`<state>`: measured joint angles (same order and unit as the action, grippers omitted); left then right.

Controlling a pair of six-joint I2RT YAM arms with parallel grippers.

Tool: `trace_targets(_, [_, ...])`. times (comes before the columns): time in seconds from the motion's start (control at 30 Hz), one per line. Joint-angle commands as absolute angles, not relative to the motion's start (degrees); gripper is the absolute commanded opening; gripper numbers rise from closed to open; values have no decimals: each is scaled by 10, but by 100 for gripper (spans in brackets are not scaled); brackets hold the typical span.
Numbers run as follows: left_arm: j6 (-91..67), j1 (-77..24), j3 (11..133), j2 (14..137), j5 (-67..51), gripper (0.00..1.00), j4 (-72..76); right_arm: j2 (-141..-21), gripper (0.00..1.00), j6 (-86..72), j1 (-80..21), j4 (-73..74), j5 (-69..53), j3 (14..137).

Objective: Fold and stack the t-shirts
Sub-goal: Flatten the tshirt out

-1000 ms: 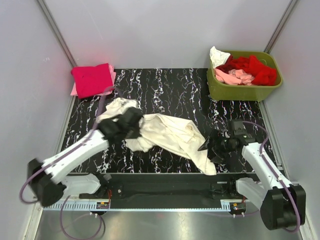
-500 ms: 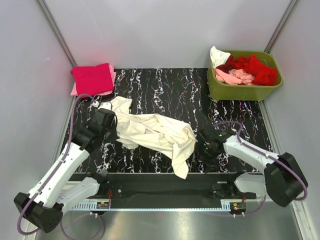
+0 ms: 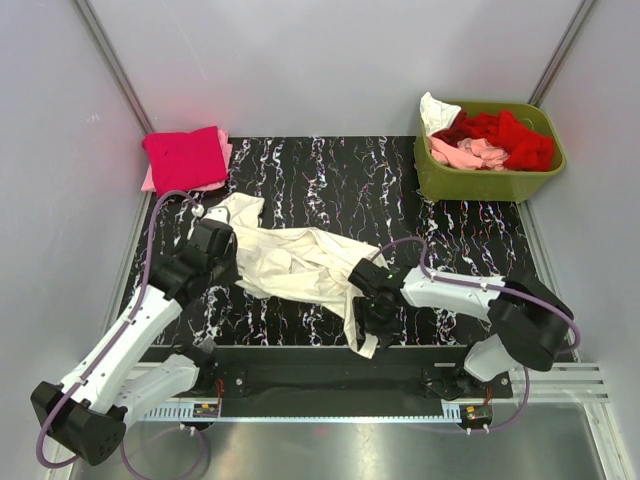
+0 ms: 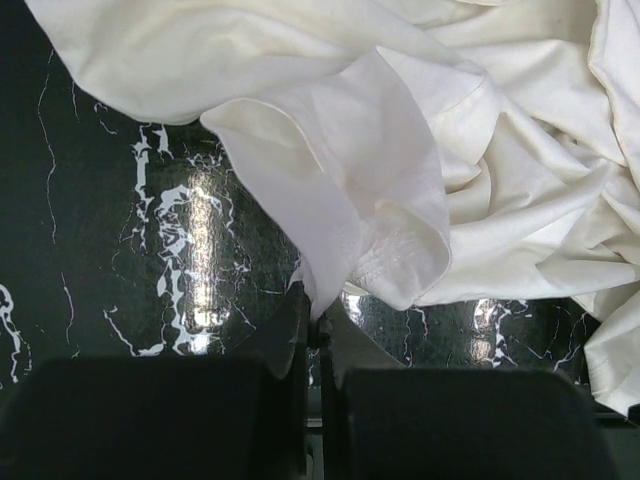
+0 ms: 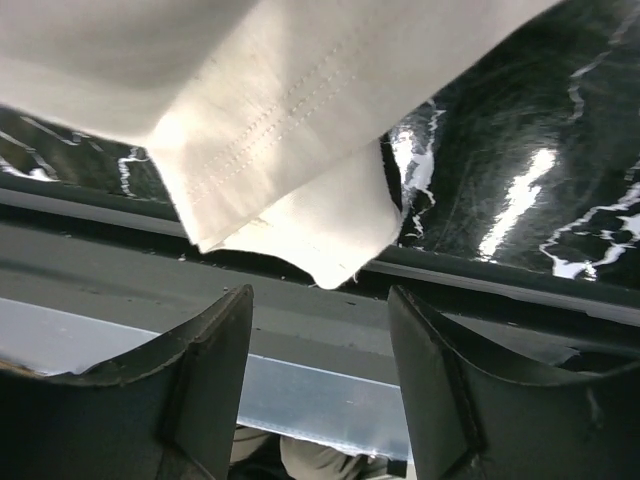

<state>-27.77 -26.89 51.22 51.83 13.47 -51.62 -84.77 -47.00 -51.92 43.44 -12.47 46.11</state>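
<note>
A large cream-white t-shirt [image 3: 300,262] lies crumpled across the middle of the black marbled table. My left gripper [image 3: 214,250] is at its left end, shut on a fold of the cloth [image 4: 335,215], which hangs down from the closed fingertips [image 4: 300,325]. My right gripper [image 3: 368,306] is at the shirt's lower right corner near the front edge. Its jaws stand open, and the stitched hem corner [image 5: 300,215] hangs just ahead of them, not between them. A folded magenta-red t-shirt [image 3: 183,158] sits on a pale pink one [image 3: 150,182] at the back left.
An olive-green bin [image 3: 488,184] at the back right holds red [image 3: 505,135], pink [image 3: 470,153] and white [image 3: 435,110] t-shirts. The table's front rail [image 5: 480,285] runs right under my right gripper. Grey walls close in both sides.
My right gripper has swung left along the front edge to the shirt's hanging corner, its jaws narrowing. The left gripper pulled its end of the shirt leftward, then held still.
</note>
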Motion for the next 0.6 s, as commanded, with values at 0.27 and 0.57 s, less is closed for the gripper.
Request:
trace_targets(0.27, [-272, -265, 510, 504, 132, 0, -485, -911, 49, -489, -548, 400, -76, 486])
trace_targets(0.57, [-274, -264, 511, 498, 135, 0, -491, -877, 10, -510, -548, 363, -49, 458])
